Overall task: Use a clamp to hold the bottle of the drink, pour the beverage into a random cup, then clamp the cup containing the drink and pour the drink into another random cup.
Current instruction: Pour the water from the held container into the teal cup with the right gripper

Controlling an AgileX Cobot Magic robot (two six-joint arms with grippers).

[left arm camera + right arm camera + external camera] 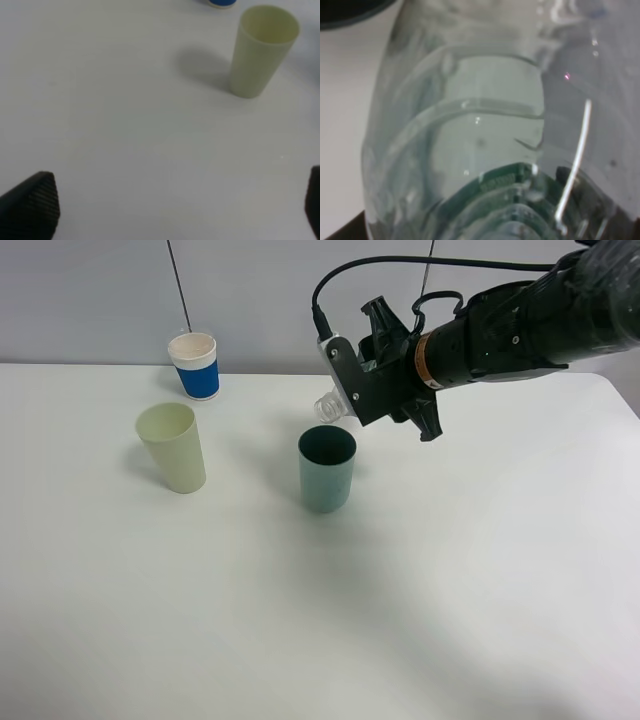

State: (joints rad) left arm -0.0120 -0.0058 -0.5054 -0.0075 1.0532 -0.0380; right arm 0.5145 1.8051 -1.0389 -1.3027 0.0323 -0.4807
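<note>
gripping the tipped bottle (327, 407) in the right clamp (352, 390), mouth by the far rim of the teal cup (327, 478), holding the left clamp (172, 207) open, risking pouring past it onto the table (450, 620).

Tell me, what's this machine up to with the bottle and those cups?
The right gripper is shut on a small clear bottle, tipped sideways with its mouth over the teal cup, as if pouring; no stream is visible. The left gripper hangs open and empty over the table near the pale yellow-green tumbler. A blue-and-white paper cup stands at the back, untouched.
</note>
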